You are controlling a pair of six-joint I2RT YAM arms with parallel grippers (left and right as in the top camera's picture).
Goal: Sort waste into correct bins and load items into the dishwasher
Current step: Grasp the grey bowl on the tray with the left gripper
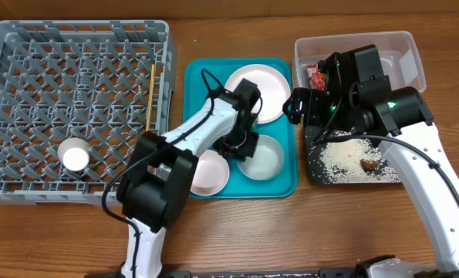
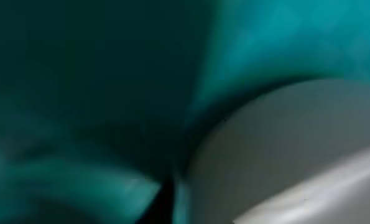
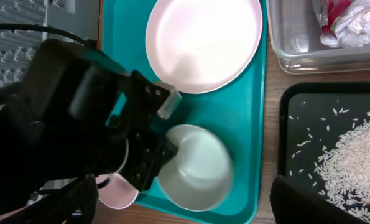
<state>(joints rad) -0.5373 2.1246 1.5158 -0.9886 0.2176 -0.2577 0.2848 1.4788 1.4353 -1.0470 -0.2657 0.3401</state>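
Observation:
My left gripper (image 1: 241, 144) (image 3: 163, 152) is down in the teal tray, shut on the left rim of the pale grey-green bowl (image 1: 264, 159) (image 3: 200, 168). The blurred left wrist view shows only the bowl (image 2: 284, 143) and the teal floor. The pink plate (image 1: 258, 91) (image 3: 203, 40) lies behind the bowl, and the small pink dish (image 1: 210, 174) (image 3: 117, 191) sits to its left. My right gripper (image 1: 297, 106) (image 3: 185, 211) hovers open between the trays, holding nothing. The rice (image 1: 345, 158) and a brown lump (image 1: 370, 164) lie in the black tray (image 1: 315, 168).
The grey rack (image 1: 28, 46) at left holds a white cup (image 1: 76, 157) and a chopstick (image 1: 151, 96). The clear tub (image 1: 403, 54) at back right holds the red wrapper (image 1: 316, 75) (image 3: 331, 12) and paper scraps (image 3: 362, 25). The teal tray (image 1: 194, 77) sits in the middle.

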